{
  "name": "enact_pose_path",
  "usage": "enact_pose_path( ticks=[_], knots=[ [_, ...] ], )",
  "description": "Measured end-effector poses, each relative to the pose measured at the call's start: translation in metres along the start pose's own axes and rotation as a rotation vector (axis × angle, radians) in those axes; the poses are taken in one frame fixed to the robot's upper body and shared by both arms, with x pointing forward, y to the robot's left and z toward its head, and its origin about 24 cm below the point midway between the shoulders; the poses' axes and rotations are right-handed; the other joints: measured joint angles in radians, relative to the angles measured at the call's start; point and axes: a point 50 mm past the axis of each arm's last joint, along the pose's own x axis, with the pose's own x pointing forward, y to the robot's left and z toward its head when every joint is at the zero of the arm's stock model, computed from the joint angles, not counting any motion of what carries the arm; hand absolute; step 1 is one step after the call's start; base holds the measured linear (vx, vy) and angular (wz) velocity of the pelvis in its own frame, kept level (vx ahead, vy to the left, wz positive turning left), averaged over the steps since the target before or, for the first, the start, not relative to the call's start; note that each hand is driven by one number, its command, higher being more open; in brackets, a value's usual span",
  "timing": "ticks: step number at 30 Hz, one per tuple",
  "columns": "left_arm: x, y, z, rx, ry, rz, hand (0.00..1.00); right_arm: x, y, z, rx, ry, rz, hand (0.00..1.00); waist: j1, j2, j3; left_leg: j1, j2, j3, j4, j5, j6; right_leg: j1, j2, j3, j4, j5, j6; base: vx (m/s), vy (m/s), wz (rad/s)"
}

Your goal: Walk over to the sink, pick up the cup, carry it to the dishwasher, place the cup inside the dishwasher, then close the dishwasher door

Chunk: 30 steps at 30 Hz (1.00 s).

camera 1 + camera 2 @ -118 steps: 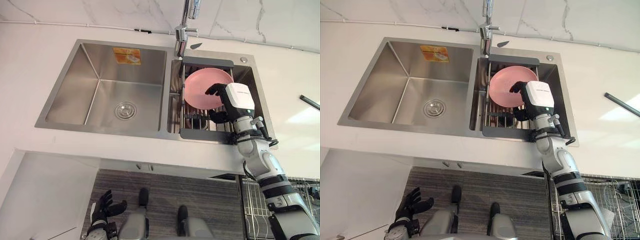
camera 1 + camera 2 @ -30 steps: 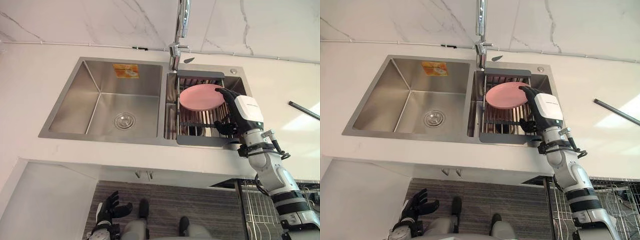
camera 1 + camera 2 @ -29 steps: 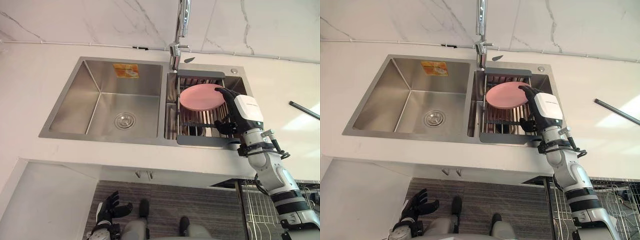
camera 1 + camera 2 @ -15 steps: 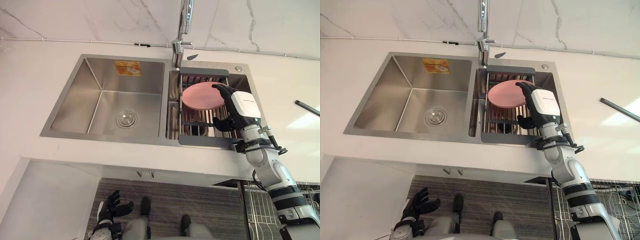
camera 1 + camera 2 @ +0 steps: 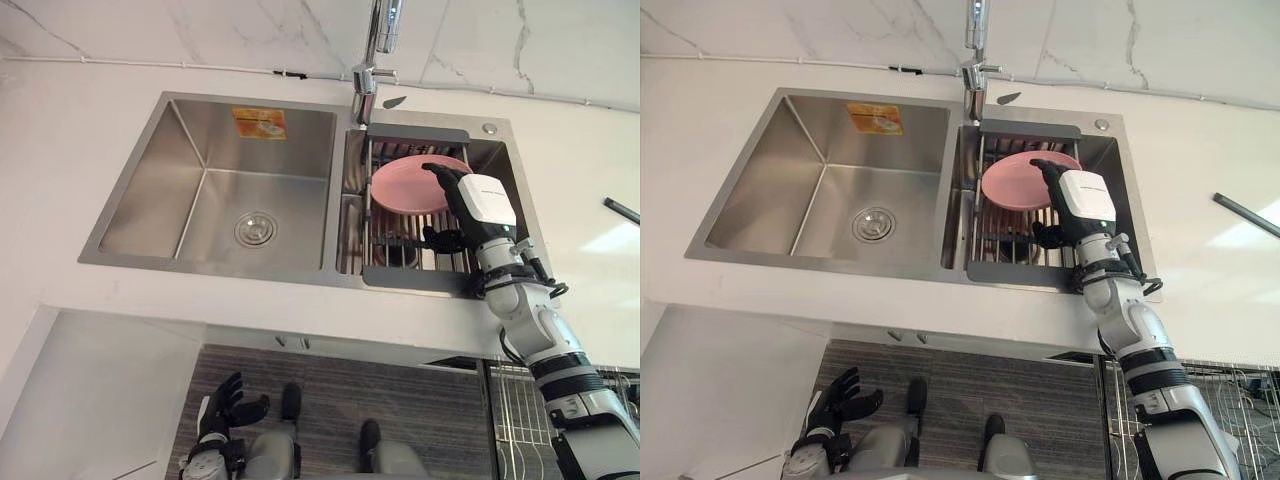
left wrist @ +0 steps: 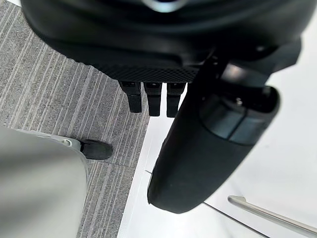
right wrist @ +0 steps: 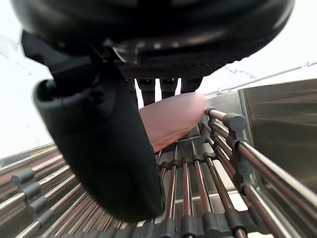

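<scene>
while the task names a cup, what sits in the sink (image 5: 130, 215) is a pink plate (image 5: 405, 185), propped at a tilt on the wire rack (image 5: 415, 278) in the right basin, just below the faucet (image 5: 366, 80).

right hand (image 5: 478, 205): reached in over the rack's right side. fingers (image 5: 442, 172) straight and laid against the plate's right rim, thumb (image 5: 436, 238) held apart, lower down over the bars. not clamped on anything.

key relation: the plate lies ahead and to the left of my right palm, its face turned up and toward the back of the sink, its rim toward my fingertips. to grip it, i judge the thumb must come in under that rim.

left hand (image 5: 225, 405): low beside the floor, fingers spread, holding nothing, well apart from the sink. the right is clearly nearer.

view notes: the head views give the plate's place in the rack. the right wrist view adds that the fingers (image 7: 163, 85) meet the plate (image 7: 173, 119) while the thumb (image 7: 106, 148) is clear of it.

a dark shape under the bars (image 5: 398, 250): cannot tell what it is.
</scene>
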Motion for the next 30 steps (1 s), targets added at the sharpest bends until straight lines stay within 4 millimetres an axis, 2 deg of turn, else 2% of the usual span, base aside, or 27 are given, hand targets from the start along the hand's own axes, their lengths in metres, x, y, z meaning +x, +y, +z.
enact_pose_path(
  ticks=[5,7,9,11,15,23,30],
  knots=[
    [0.002,0.0,0.002,-0.007,-0.005,0.001,0.9,0.005,-0.005,0.002,-0.025,-0.017,-0.025,0.3,0.001,-0.002,0.005,-0.005,0.003,-0.001,-0.001,0.007,0.003,-0.01,0.002,0.0,0.01,0.0,-0.001,-0.02,-0.002,0.0],
    [0.002,0.0,0.003,-0.007,-0.005,0.002,0.9,0.007,-0.011,0.006,-0.048,-0.057,-0.047,0.3,0.001,-0.003,0.006,-0.005,0.005,-0.001,-0.004,0.008,0.002,-0.01,0.004,0.0,0.012,0.0,-0.001,-0.02,-0.006,0.0],
    [0.002,-0.001,0.004,-0.007,-0.007,0.001,0.9,0.019,-0.024,0.016,-0.033,-0.084,-0.109,0.3,0.006,-0.003,0.006,-0.005,0.007,-0.001,-0.004,0.009,0.001,-0.011,0.005,-0.001,0.012,-0.001,-0.003,-0.02,-0.005,0.01],
    [0.003,-0.002,0.006,-0.009,-0.016,-0.001,0.9,0.021,-0.028,0.015,-0.032,-0.068,-0.124,0.3,0.015,-0.008,0.009,-0.005,0.007,-0.002,-0.003,0.009,0.001,-0.011,0.005,-0.003,0.012,-0.001,-0.004,0.0,-0.004,0.02],
    [0.003,0.001,0.006,-0.013,-0.016,0.008,0.9,0.02,-0.026,0.017,0.003,-0.066,-0.12,0.3,0.01,-0.016,0.013,-0.004,0.006,0.005,0.0,0.01,0.003,-0.011,0.004,0.006,0.011,-0.001,-0.004,0.02,-0.002,-0.06],
    [0.003,0.002,0.004,-0.016,0.0,0.013,0.9,0.003,-0.042,0.036,0.03,-0.177,-0.2,0.3,-0.001,-0.016,0.013,0.019,0.012,0.018,0.0,0.008,0.001,0.006,0.008,0.016,0.011,-0.001,-0.004,-0.01,-0.005,-0.04],
    [0.003,0.005,0.002,-0.008,0.009,0.012,0.9,-0.018,-0.043,0.041,0.059,-0.228,-0.21,0.3,-0.01,-0.023,0.007,0.047,0.014,0.03,-0.005,0.002,-0.003,0.019,0.01,0.03,0.014,-0.003,-0.007,-0.05,0.006,-0.06]
  ],
)
